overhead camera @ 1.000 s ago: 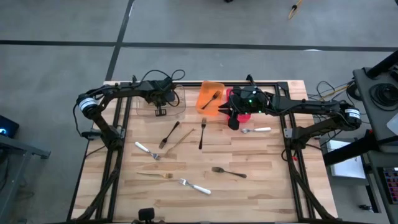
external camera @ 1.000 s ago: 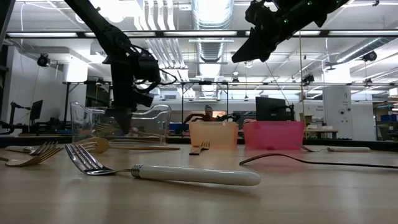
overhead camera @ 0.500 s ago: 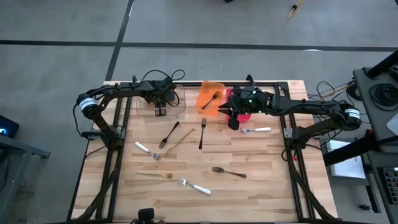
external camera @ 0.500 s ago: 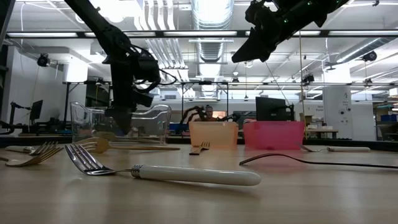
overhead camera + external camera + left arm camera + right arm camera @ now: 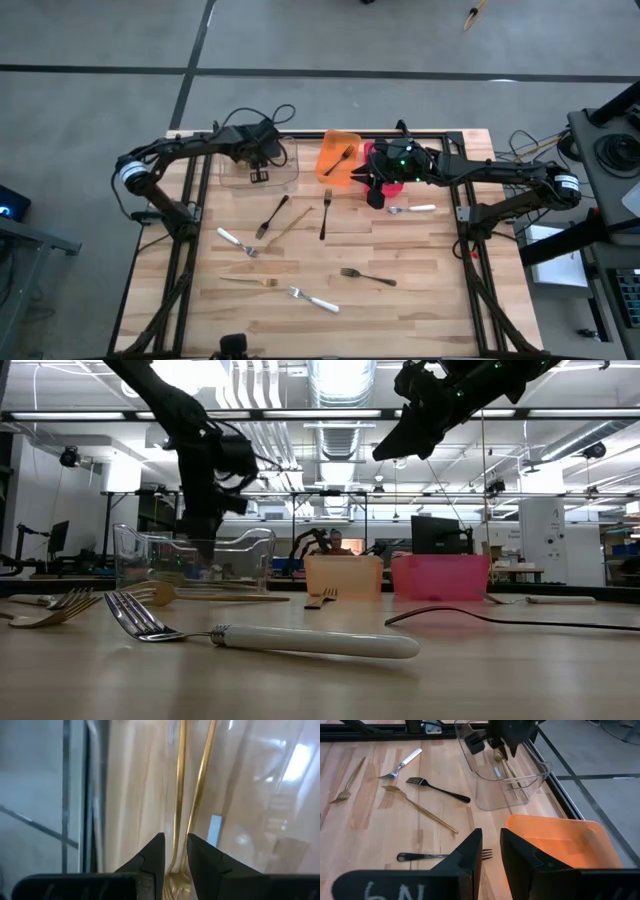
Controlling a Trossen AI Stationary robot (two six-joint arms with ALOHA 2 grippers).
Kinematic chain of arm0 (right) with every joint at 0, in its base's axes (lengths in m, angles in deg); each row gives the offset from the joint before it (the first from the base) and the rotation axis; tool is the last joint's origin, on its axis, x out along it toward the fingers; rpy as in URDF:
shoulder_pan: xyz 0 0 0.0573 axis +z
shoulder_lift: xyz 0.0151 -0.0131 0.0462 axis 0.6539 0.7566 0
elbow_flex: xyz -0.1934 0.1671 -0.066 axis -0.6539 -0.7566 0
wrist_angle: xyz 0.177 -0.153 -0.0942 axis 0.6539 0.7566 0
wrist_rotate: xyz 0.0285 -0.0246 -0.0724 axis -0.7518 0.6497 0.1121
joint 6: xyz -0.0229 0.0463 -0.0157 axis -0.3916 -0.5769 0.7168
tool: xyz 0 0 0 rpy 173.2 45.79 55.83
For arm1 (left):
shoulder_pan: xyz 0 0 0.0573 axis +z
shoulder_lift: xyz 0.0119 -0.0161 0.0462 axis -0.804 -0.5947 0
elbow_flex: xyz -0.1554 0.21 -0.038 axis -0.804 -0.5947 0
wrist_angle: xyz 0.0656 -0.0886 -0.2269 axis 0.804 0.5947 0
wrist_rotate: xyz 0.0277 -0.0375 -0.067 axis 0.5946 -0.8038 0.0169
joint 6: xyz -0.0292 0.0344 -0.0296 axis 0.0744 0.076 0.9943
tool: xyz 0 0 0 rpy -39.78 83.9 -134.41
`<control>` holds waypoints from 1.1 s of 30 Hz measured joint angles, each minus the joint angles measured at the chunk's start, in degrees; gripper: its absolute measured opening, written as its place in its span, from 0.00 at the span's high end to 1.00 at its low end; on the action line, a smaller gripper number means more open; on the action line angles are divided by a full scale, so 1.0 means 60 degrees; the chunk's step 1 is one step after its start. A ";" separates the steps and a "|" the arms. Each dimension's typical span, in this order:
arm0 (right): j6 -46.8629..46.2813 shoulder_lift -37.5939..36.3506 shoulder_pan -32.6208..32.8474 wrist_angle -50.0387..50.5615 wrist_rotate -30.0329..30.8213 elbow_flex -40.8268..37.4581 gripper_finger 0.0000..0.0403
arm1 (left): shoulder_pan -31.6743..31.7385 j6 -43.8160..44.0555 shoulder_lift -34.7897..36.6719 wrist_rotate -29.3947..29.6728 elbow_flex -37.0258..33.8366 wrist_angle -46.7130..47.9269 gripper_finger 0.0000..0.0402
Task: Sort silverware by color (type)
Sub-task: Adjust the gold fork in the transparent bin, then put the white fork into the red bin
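My left gripper (image 5: 175,845) hovers over the clear bin (image 5: 275,172) at the table's far left, fingers pointing down, narrowly open and holding nothing. Two gold utensils (image 5: 180,785) lie on the bin's floor below it. My right gripper (image 5: 375,195) hangs high near the orange bin (image 5: 330,165), narrowly open and holding nothing (image 5: 491,837). A black fork (image 5: 340,158) lies in the orange bin. On the table lie black forks (image 5: 325,212), a gold fork (image 5: 250,282) and white-handled forks (image 5: 315,300).
The red bin (image 5: 392,186) sits beside the orange one, mostly under my right arm. A white-handled fork (image 5: 410,209) lies near my right gripper. A black fork (image 5: 272,215) and a long gold utensil (image 5: 290,225) lie mid-table. The table's near right has free wood.
My left gripper has risen a little above the clear bin's floor, still over the same spot. The gold utensils stay in the bin.
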 joint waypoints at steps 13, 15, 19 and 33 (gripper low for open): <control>-0.0670 0.0000 0.0000 -0.0082 -0.0001 0.0000 0.85 | -0.0202 0.1234 0.2476 -0.4674 -0.0095 -0.0467 0.86; -0.1079 0.0000 0.0000 -0.0137 0.0002 0.0000 0.85 | -0.0339 0.1474 0.2731 -0.4703 -0.0100 -0.0666 0.87; -0.2261 0.0000 0.0002 -0.0168 0.0000 0.0000 0.85 | -0.0683 0.1582 0.3054 -0.5141 -0.0151 -0.1168 0.88; -0.5544 0.0655 0.0501 0.3382 -0.0007 0.0000 0.85 | -0.1534 0.1038 0.2974 -0.5274 -0.0178 -0.1737 0.88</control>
